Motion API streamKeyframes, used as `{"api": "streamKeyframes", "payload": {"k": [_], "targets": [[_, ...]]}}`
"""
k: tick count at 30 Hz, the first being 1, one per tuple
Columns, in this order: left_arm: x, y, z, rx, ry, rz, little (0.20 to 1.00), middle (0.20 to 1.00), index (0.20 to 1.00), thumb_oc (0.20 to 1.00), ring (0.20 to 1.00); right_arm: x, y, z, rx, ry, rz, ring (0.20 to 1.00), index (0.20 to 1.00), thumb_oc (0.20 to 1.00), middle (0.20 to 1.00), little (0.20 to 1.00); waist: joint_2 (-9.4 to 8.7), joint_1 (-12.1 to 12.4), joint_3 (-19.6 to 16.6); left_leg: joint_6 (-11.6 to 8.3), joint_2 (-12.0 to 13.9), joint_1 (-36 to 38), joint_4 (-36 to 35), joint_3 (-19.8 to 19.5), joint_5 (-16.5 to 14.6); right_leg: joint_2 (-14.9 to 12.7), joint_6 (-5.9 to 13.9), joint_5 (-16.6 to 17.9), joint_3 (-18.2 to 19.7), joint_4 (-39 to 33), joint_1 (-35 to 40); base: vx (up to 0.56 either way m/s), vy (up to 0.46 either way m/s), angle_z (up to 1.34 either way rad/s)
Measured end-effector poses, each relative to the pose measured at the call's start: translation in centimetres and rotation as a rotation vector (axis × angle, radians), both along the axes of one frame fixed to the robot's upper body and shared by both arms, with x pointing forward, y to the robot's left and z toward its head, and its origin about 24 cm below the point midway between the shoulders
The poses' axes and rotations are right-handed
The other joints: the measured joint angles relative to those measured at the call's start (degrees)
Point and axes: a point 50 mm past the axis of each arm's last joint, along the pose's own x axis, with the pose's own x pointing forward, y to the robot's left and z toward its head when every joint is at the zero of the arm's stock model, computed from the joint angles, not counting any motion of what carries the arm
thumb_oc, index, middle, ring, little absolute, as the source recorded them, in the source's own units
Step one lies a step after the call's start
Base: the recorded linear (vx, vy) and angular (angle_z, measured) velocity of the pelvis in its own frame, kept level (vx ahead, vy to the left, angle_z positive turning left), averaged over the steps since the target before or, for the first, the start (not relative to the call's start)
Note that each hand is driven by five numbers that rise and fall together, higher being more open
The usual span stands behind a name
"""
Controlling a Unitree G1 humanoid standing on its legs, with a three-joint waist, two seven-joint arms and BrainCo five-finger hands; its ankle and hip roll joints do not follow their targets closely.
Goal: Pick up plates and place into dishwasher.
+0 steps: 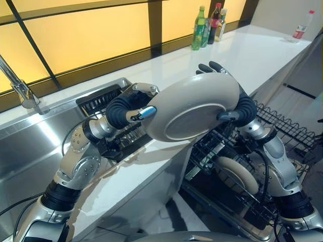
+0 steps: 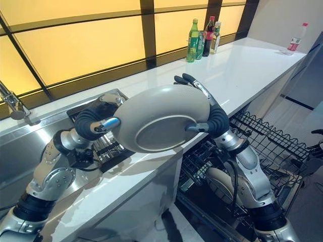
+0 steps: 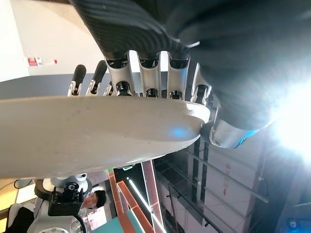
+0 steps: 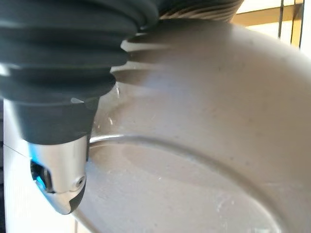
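Dishwasher rack (image 1: 282,131): nearest, low on the robot's right of the counter, pulled out, with one pale plate (image 1: 237,174) already standing in its wires.
Held plate (image 1: 192,107): lifted above the counter's front edge, tilted on edge with its underside towards the camera, not yet over the rack.
Left hand (image 1: 132,105): fingers curled over the plate's rim, thumb on the underside.
Right hand (image 1: 233,103): open around the opposite rim, thumb on the underside, fingers reaching behind.
Progress: judged partway; one plate racked, this one carried by both hands, lowering into the rack left.
In the way: the plate in the rack takes one slot.
Counter (image 1: 252,55): white, long.
Sink (image 1: 30,146): steel, at the counter's left end, holding a dark drainer (image 1: 103,101), tap (image 1: 17,85) behind.
Bottles (image 1: 208,26): at the counter's far edge by the window; one more bottle (image 1: 301,29) at its far right corner.
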Motion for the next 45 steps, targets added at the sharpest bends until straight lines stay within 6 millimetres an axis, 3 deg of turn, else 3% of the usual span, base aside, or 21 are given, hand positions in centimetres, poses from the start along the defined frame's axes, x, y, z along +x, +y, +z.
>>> {"api": "streamKeyframes", "payload": {"k": [7,8,9,20,37,38,39,40,41,45], "targets": [[0.0,-0.1,0.9,0.014,-0.05,-0.033,0.2,0.2,0.2,0.2,0.2,0.1,1.4,-2.2,-0.086,0.137,0.169,1.0,1.0,1.0,1.0,1.0,-0.17,0.08,-0.31,0.0,-0.01,0.19,0.01,0.01,0.0,0.0,0.0,0.0,0.0,0.0,0.19,0.0,0.0,0.0],[0.0,-0.2,1.1,0.016,-0.061,-0.035,0.2,0.2,0.2,0.2,0.2,0.0,1.8,-2.7,-0.112,0.158,0.205,0.912,0.912,0.912,0.912,0.912,-0.18,0.1,-0.31,0.0,-0.01,0.27,0.01,0.01,0.0,0.01,0.0,0.0,0.0,0.0,0.27,0.0,0.0,0.0],[0.0,-0.2,1.3,0.019,-0.069,-0.036,0.2,0.2,0.2,0.2,0.2,-0.2,2.0,-3.0,-0.135,0.17,0.238,0.2,0.2,0.2,0.2,0.2,-0.17,0.1,-0.3,0.0,-0.01,0.46,-0.01,0.01,0.0,0.02,0.0,0.0,0.0,0.0,0.43,0.0,0.0,0.0],[0.1,0.7,1.9,0.004,-0.082,-0.002,0.2,0.2,0.2,0.2,0.2,-0.8,2.2,-2.8,-0.164,0.121,0.346,0.2,0.2,0.2,0.2,0.2,-0.21,0.08,-0.33,0.0,0.0,0.89,-0.12,0.01,-0.01,0.03,0.01,-0.14,0.0,0.0,0.8,0.0,0.0,0.0],[0.9,1.1,1.7,-0.022,-0.043,0.08,0.2,0.2,0.2,0.2,0.2,-0.6,2.2,-1.7,-0.019,0.038,0.238,0.2,0.2,0.2,0.2,0.2,-0.13,-0.12,-0.27,0.02,0.03,0.9,-0.08,0.13,-0.02,0.06,-0.01,-0.15,0.12,0.0,0.74,0.0,0.005,0.0],[1.2,1.3,1.5,-0.015,-0.036,0.116,0.332,0.332,0.332,0.332,0.332,-0.5,2.1,-1.6,0.007,0.032,0.213,0.2,0.2,0.2,0.2,0.2,-0.09,-0.28,-0.25,0.02,0.03,0.91,-0.09,0.15,-0.03,0.06,-0.01,-0.15,0.15,0.0,0.7,0.02,0.039,-0.01],[1.4,1.4,1.3,-0.012,-0.024,0.139,0.517,0.517,0.517,0.517,0.517,-0.5,2.0,-1.4,0.026,0.026,0.193,0.2,0.2,0.2,0.2,0.2,-0.05,-0.27,-0.22,0.02,0.03,0.9,-0.09,0.17,-0.03,0.05,-0.01,-0.15,0.17,0.0,0.68,0.03,0.042,-0.02],[1.5,1.5,1.2,-0.005,-0.015,0.167,0.815,0.815,0.815,0.815,0.815,-0.3,1.8,-1.2,0.057,0.02,0.16,0.2,0.2,0.2,0.2,0.2,-0.04,-0.3,-0.21,0.03,0.03,0.9,-0.15,0.22,-0.03,0.05,-0.01,-0.15,0.23,0.0,0.63,0.02,0.037,-0.02],[1.7,1.5,1.0,-0.004,0.0,0.191,1.0,1.0,1.0,1.0,1.0,-0.3,1.4,-0.8,0.103,-0.002,0.122,0.2,0.2,0.2,0.2,0.2,-0.03,-0.37,-0.21,0.03,0.03,0.91,-0.16,0.24,-0.03,0.05,-0.01,-0.15,0.28,0.0,0.59,0.03,0.053,-0.02],[2.4,2.1,-0.1,-0.072,0.089,0.284,1.0,1.0,1.0,1.0,1.0,-0.1,0.1,0.3,0.229,-0.065,0.015,0.2,0.2,0.2,0.2,0.2,0.08,-0.47,-0.15,0.04,0.02,0.96,-0.32,0.62,-0.04,0.01,-0.01,-0.14,0.69,0.0,0.29,0.03,0.06,-0.06]]}}
